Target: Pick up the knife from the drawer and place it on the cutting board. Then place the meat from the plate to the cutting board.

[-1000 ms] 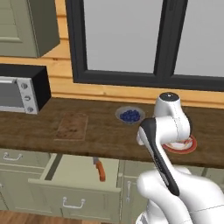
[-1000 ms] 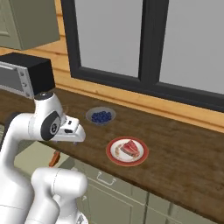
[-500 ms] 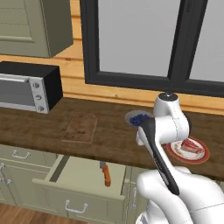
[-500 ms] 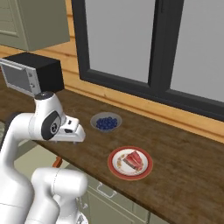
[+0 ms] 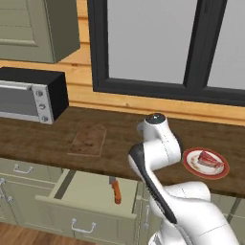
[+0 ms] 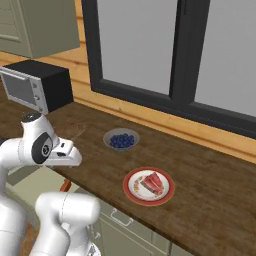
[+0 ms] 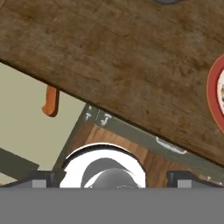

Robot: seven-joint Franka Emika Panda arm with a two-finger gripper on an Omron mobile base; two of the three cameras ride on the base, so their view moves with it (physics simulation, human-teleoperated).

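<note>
Here, at lower left of the left base view, the knife lies in the open drawer; the empty gripper, jaws fully apart, should descend squarely over its orange handle before closing

Glossy white arm, dark joints

The dark wooden counter carries the black toaster oven at its left end, the cutting board lying flat beside it, the grey bowl of blue berries farther along, and the plate with the meat near the front edge.
</note>
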